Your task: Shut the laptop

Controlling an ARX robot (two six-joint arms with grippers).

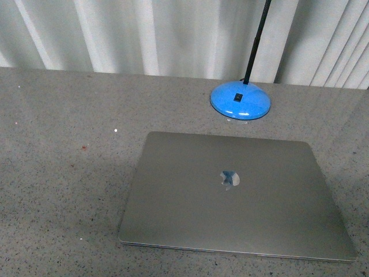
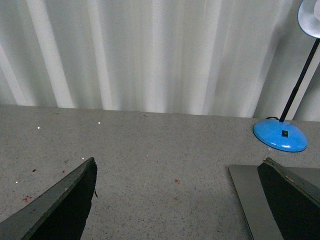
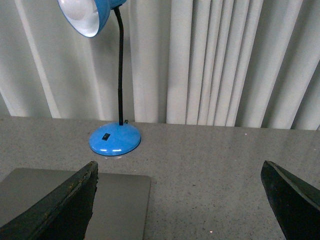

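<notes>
The silver-grey laptop (image 1: 236, 193) lies flat on the table with its lid down, the shiny logo facing up. Neither arm shows in the front view. My left gripper (image 2: 179, 200) is open over bare table, and a corner of the laptop (image 2: 247, 200) lies beside one of its fingers (image 2: 292, 200). My right gripper (image 3: 180, 200) is open too, with the laptop's far corner (image 3: 125, 197) next to one finger (image 3: 65, 207) and nothing between the jaws.
A blue desk lamp with a round base (image 1: 240, 101) and thin black stem stands just behind the laptop. White pleated curtains (image 1: 144, 34) hang along the table's far edge. The speckled grey tabletop (image 1: 57, 161) stretches to the left of the laptop.
</notes>
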